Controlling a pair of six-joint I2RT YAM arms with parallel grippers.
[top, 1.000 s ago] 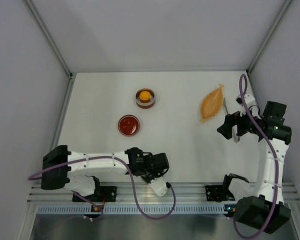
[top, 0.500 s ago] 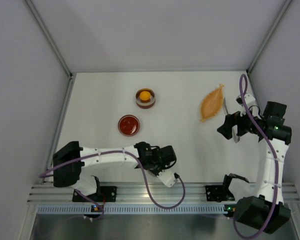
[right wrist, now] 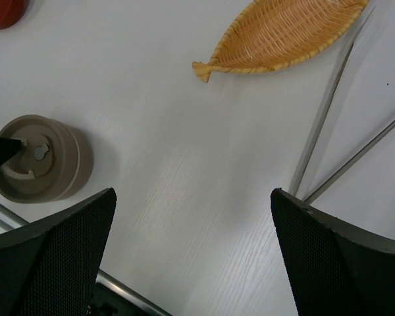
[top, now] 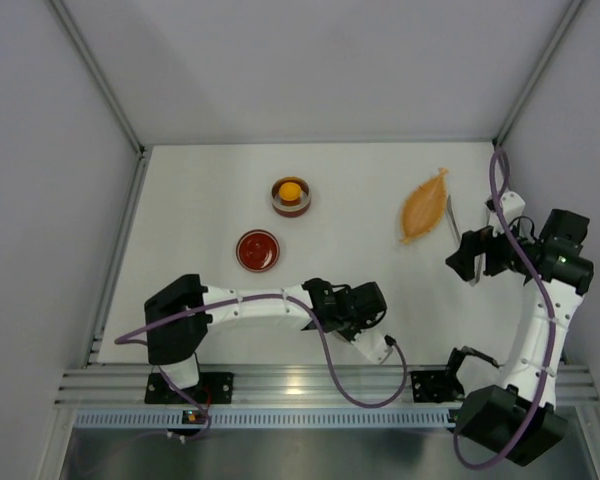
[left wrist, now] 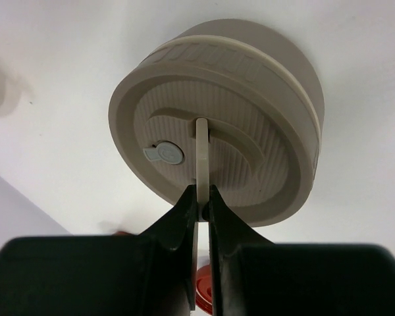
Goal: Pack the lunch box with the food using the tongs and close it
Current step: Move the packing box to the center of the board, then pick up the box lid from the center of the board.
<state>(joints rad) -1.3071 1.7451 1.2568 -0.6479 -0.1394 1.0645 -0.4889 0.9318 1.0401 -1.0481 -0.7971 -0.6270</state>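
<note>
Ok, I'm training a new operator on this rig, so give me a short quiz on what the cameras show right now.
1. True or false: the tongs lie on the table beside the leaf-shaped dish.
2. What do the jaws of the left gripper pinch?
A. the rim of a red dish
B. the upright tab on the round beige lid
C. the tongs
3. Fill in: the jaws of the right gripper stand ____ above the table.

Key: 1 true; 2 B; 3 open.
</note>
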